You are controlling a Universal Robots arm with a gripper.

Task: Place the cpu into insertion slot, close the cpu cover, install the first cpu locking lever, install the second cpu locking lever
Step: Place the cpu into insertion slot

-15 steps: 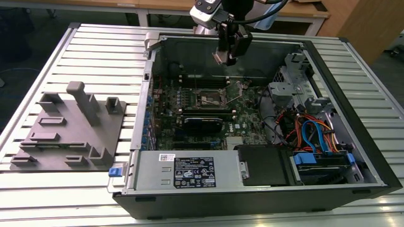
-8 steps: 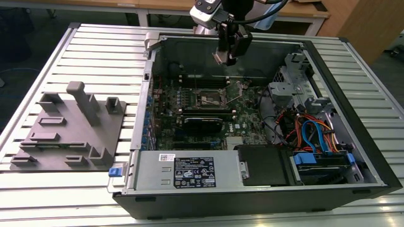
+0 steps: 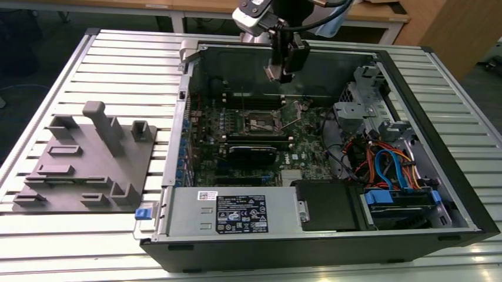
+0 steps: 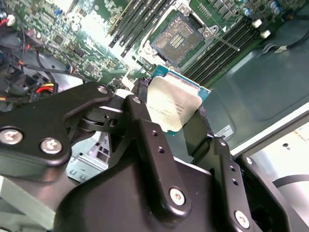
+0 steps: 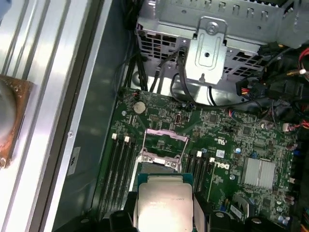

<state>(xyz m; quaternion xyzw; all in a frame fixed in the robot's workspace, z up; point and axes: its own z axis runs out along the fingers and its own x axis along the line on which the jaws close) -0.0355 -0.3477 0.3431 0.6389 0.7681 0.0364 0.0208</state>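
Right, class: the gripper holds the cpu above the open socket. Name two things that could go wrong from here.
1. The cpu, pinched by its edges in the gripper, could slip or tilt as it meets the insertion slot.
2. The lever sticking out beside the slot might snag it.

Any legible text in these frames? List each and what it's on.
Little to quote.
Black label on silver box: too small.
White sticker beside it: too small.
cpu top: faint marks, blurred.
Motherboard: white brand mark, "DELL"; other print too small.
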